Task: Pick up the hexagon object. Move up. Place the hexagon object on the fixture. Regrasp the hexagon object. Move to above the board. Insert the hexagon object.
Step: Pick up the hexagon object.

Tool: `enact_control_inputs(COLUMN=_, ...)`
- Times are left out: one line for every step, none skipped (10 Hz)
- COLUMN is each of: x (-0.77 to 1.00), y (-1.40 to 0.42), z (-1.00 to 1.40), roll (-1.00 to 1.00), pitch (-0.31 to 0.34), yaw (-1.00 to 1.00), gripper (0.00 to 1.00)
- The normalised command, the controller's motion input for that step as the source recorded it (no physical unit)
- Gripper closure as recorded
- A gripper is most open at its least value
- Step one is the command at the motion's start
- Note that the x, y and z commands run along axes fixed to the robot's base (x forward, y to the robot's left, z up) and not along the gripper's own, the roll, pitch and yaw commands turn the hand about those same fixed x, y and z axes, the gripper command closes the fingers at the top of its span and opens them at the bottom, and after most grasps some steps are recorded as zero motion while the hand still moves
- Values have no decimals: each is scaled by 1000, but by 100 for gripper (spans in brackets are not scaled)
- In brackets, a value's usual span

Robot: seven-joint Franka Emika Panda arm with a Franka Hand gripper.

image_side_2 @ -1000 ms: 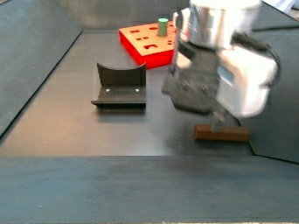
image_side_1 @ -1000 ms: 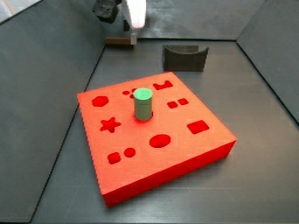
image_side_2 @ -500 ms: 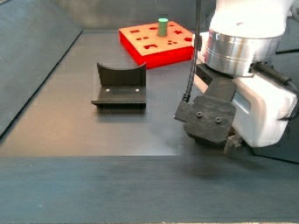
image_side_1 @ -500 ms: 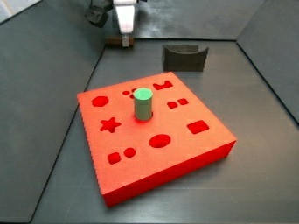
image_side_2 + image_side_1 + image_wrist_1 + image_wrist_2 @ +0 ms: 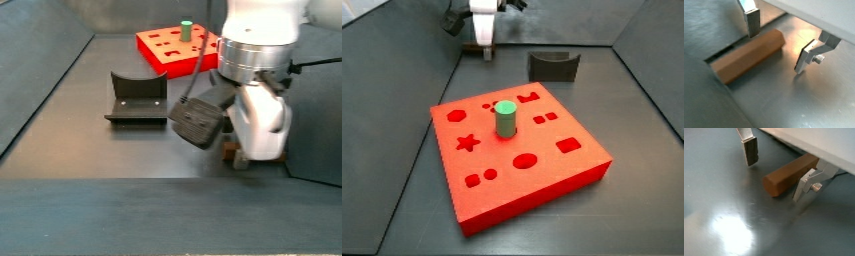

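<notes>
Pickup stage only: the hexagon object (image 5: 749,53) lay flat on the dark bench (image 5: 724,223), not yet lifted, so every later step (lift, rest on the fixture (image 5: 136,97), regrasp, travel to the board (image 5: 516,150), insertion) remained to be done. Gripper (image 5: 779,44) sat low at the far end of the bench, well apart from the board in a side view. Fingers (image 5: 750,150) were spread wide and straddled the bar; in both wrist views a gap showed between each pad and the piece, so nothing was clamped. Bar appeared as a slim brown prism with flat facets and a clean-cut end face, matte, lighter on its upper facet, throwing a narrow shadow along one side. Fixture stood empty, its curved notch clear. Board carried a green peg (image 5: 505,117) upright in one cutout; the hexagon's own hole could be made out. Judged progress: early, first grasp pending.
</notes>
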Motion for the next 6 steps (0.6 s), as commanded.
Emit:
enact_control_inputs(x=0, y=-6, z=-1000, roll=156, pitch=-17, yaw=-309, gripper=0)
enact_control_inputs(x=-406, y=20, z=-1000, roll=20, pitch=-123, yaw=-3, gripper=0)
enact_control_inputs(x=0, y=0, z=-149, roll=-51, pitch=-33, yaw=63, gripper=0)
enact_control_inputs(x=-9, y=0, z=0, roll=0, pitch=-19, yaw=0, gripper=0)
enact_control_inputs(x=0, y=0, z=0, roll=0, pitch=0, yaw=0, gripper=0)
enact_control_inputs(x=0, y=0, z=0, roll=0, pitch=0, yaw=0, gripper=100)
